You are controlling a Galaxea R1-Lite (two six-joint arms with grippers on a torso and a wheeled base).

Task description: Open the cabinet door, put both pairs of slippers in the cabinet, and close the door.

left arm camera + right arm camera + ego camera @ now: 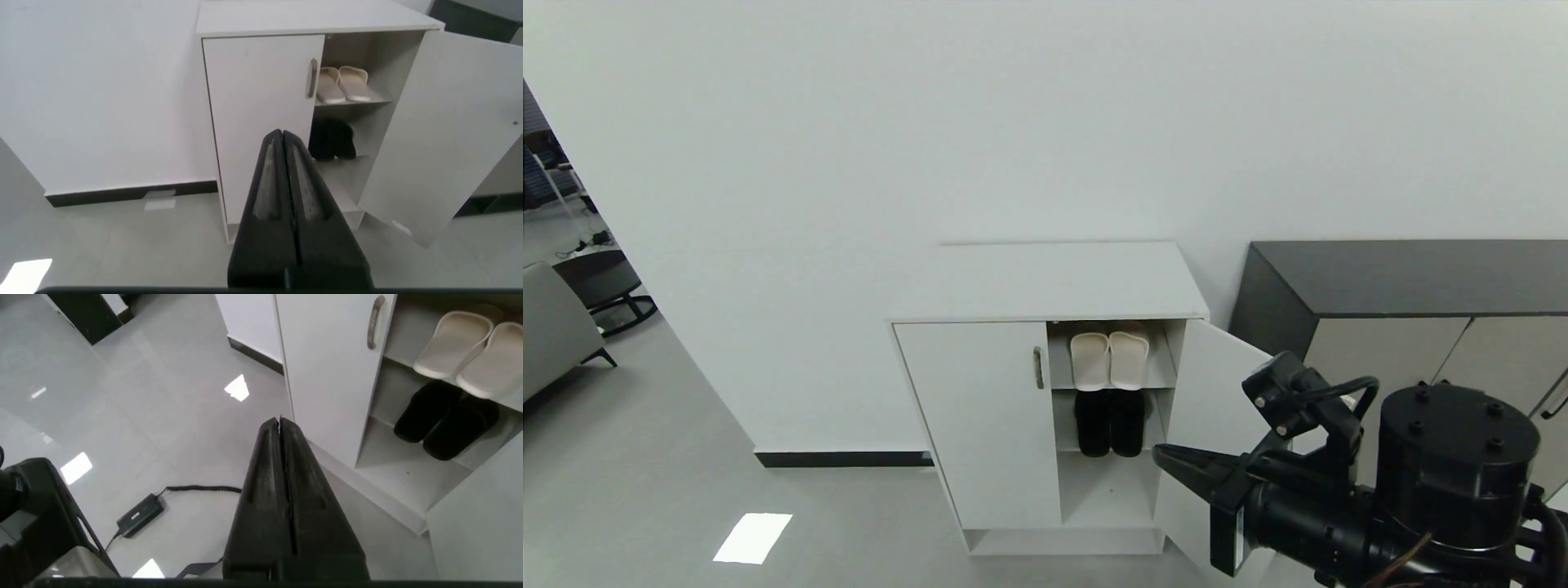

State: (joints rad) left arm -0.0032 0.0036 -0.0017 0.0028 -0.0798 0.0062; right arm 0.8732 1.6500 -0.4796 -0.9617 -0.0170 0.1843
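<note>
The white cabinet stands against the wall, its left door closed and its right door swung open. A white pair of slippers lies on the upper shelf and a black pair on the shelf below. My right gripper is shut and empty, in front of the open door's lower half. In the right wrist view the right gripper points at the floor beside the closed door. My left gripper is shut and empty, held back from the cabinet and facing the closed door.
A dark sideboard stands right of the cabinet, just behind the open door. A grey sofa and a dark round table are at the far left. A power adapter with its cable lies on the floor.
</note>
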